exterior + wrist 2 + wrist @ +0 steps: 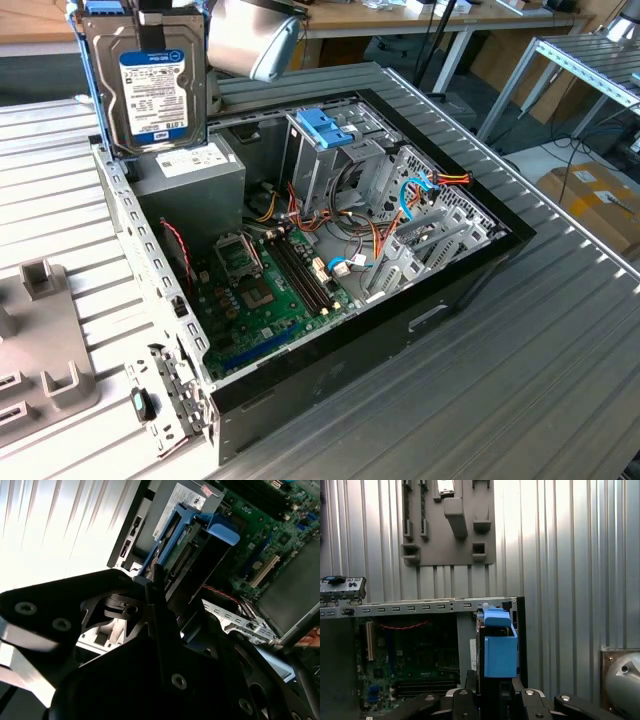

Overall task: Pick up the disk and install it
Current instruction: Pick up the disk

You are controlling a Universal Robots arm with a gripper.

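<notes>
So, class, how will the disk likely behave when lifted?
Probably stiff, and heavy for its size: the disk is a flat, metal-cased slab. Held upright above the case, it could slip on its smooth blue rails.

Matte black jaws, built from angular plates and linkages [65, 605] dotted with round silver screw heads [179, 681]. Behind the jaws, a rounded silver-grey arm joint [235, 35] wears a pale blue-grey end cap [275, 58].

Colours: disk [150, 80] silver, blue rails, blue-and-white label; circuit board [262, 295] green; computer case [400, 330] black; latch [325, 127] blue; table [520, 390] grey, ribbed.
</notes>
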